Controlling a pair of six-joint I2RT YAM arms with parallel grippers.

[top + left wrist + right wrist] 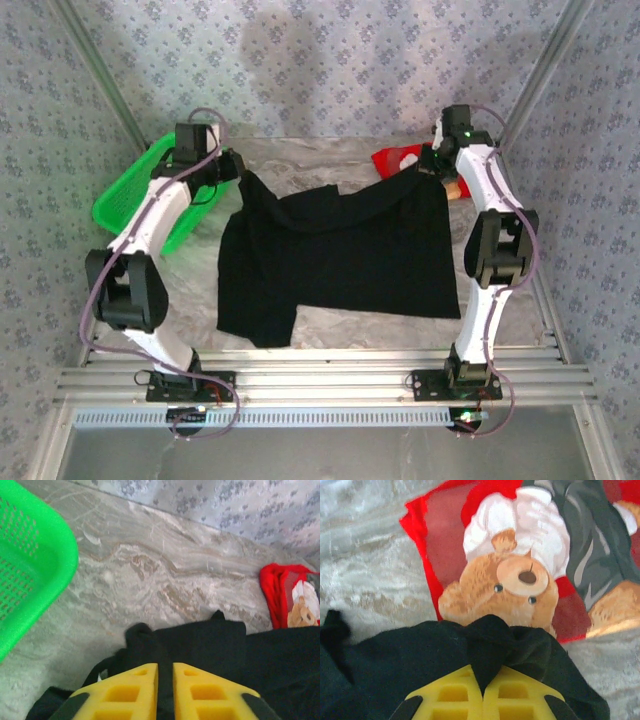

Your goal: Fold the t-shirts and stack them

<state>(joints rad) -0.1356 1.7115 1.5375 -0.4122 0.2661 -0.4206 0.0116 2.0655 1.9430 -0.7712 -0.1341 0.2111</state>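
The large black t-shirt [340, 255] lies spread over the middle of the table, one sleeve hanging toward the near edge. My left gripper [236, 172] is opening at its far left corner; black cloth [200, 645] runs between the yellow fingers [135, 685]. At the far right corner my right gripper [432, 160] pinches a fold of the same black cloth [490, 640]. Just beyond it lies the red teddy-bear t-shirt [520, 565], folded small, also seen at the table's back right [400, 158] and at the right edge of the left wrist view [290, 600].
A green mesh basket [140, 195] stands at the table's left, close beside my left arm; its rim [45, 575] shows in the left wrist view. Bare marbled tabletop [310, 165] stretches behind the black shirt. Patterned walls close in the back and sides.
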